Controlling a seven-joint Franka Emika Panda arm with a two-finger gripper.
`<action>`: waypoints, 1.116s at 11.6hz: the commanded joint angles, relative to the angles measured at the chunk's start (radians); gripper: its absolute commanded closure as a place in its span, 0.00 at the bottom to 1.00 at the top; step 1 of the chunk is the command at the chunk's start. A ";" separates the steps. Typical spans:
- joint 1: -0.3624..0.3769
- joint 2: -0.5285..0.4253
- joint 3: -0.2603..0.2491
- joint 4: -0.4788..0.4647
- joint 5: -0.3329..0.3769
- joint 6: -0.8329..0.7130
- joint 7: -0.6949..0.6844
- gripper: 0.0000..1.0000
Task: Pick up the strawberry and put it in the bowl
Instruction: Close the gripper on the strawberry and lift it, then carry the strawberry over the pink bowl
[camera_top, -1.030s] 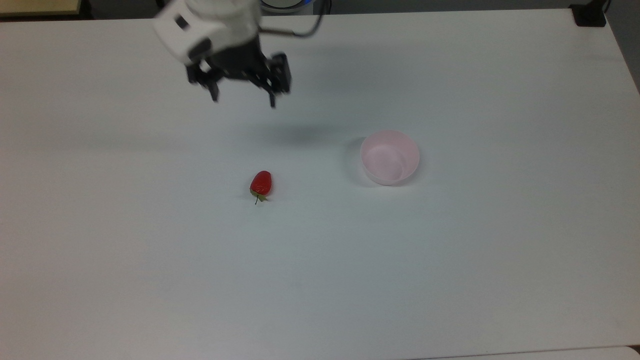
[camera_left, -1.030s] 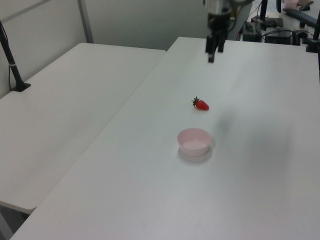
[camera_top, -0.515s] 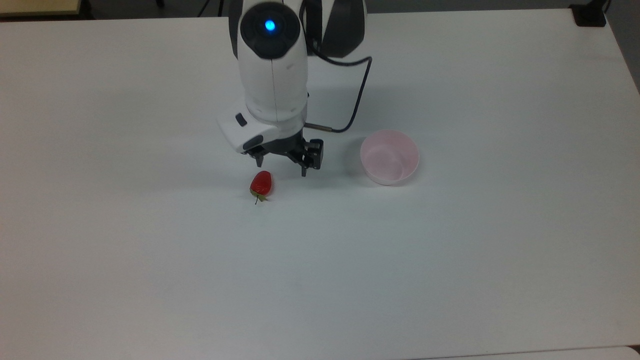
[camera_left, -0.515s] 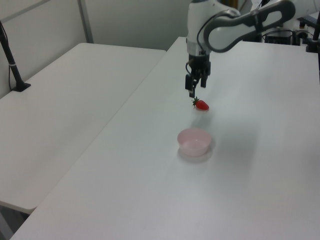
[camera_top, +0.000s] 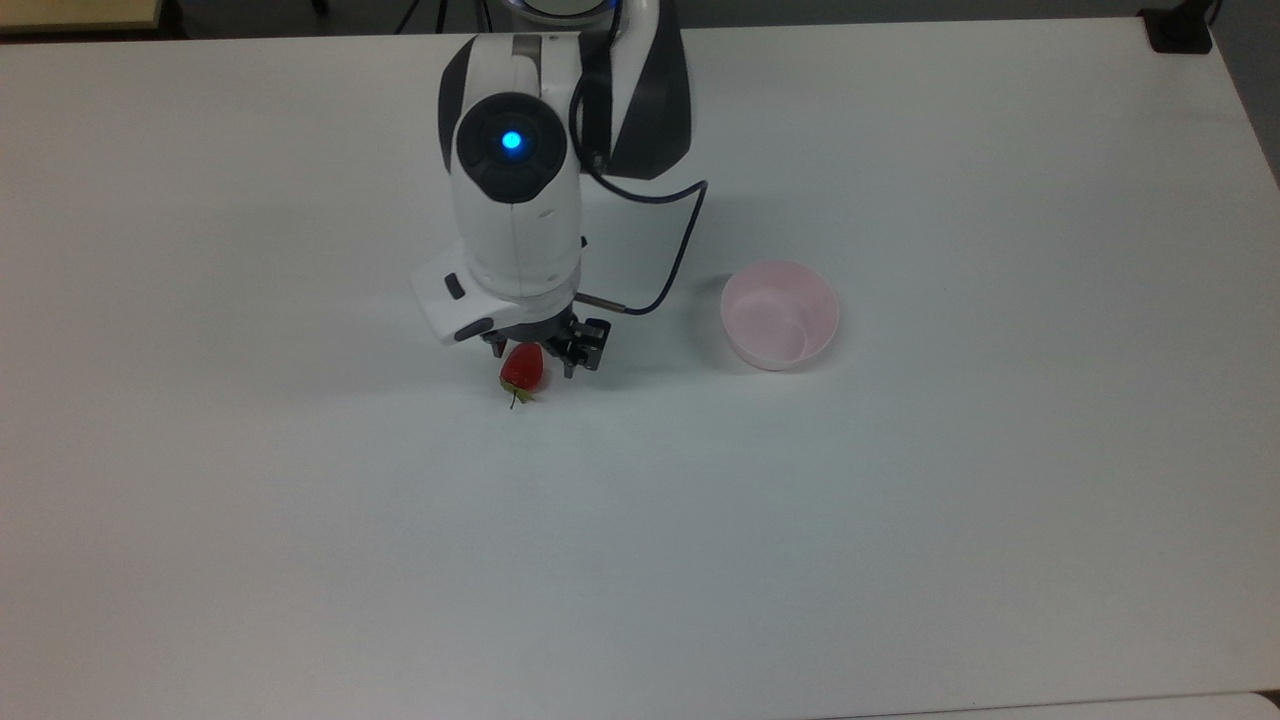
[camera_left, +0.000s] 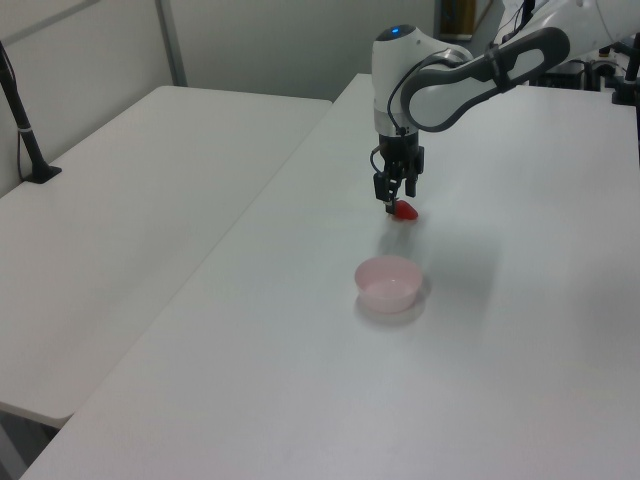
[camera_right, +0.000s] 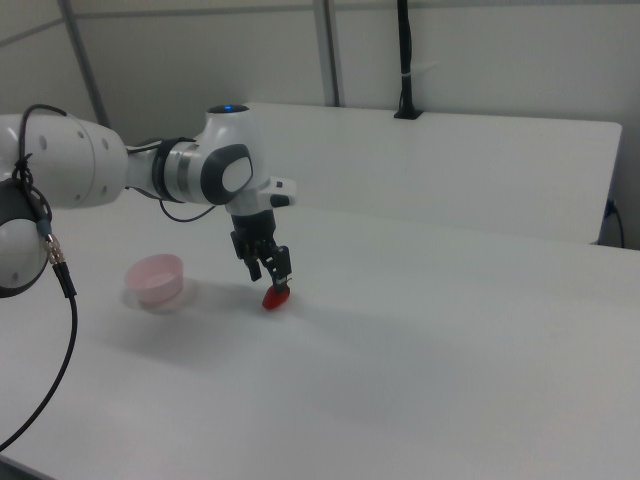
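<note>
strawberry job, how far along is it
Done: the tool is down at the small glossy red strawberry, fingers open on either side. In hand: the grasp, not yet closed; the strawberry lies on the white table. Left: close, lift, carry to the empty pale pink plastic bowl, release.

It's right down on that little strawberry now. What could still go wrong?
The strawberry is small, rounded and glossy, so it might squirt sideways out from between the open gripper as its fingers close. The bowl sits apart, toward the top view's right, so a weak hold could drop the fruit on the table during the carry.
</note>
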 joint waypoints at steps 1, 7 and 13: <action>-0.009 0.027 -0.002 0.000 -0.018 0.064 0.031 0.32; 0.004 0.018 0.006 0.001 -0.018 0.052 0.038 0.77; 0.219 -0.105 0.006 -0.004 -0.018 -0.109 0.082 0.77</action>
